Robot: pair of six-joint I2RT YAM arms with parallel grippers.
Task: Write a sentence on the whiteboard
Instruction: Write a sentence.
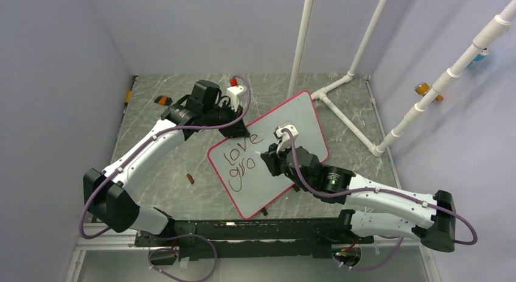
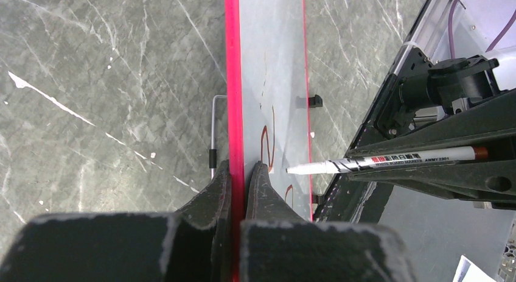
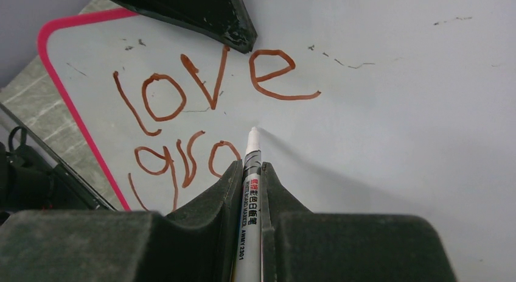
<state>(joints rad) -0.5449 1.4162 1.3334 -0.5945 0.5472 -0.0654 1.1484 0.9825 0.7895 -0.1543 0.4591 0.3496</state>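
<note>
The whiteboard (image 1: pixel 298 120), white with a red-pink frame, lies askew at mid-table. The sentence (image 1: pixel 240 157) in dark red reads "love" with "gro" below it (image 3: pixel 182 120). My left gripper (image 1: pixel 234 131) is shut on the board's red far-left edge (image 2: pixel 233 111), one finger (image 2: pixel 213 190) on each side. My right gripper (image 1: pixel 271 155) is shut on a white marker (image 3: pixel 251 190) above the board's middle. The marker's tip (image 3: pixel 252 133) meets its own shadow on the board, just right of the "o" of "gro". The left wrist view shows the marker (image 2: pixel 389 160) from the side.
A white pipe frame (image 1: pixel 341 87) stands on the table behind and to the right of the board. A small red-brown piece (image 1: pixel 191 179) lies left of the board, an orange-and-black item (image 1: pixel 162 100) at the far left. A small black clip (image 1: pixel 265 212) sits by the board's near edge.
</note>
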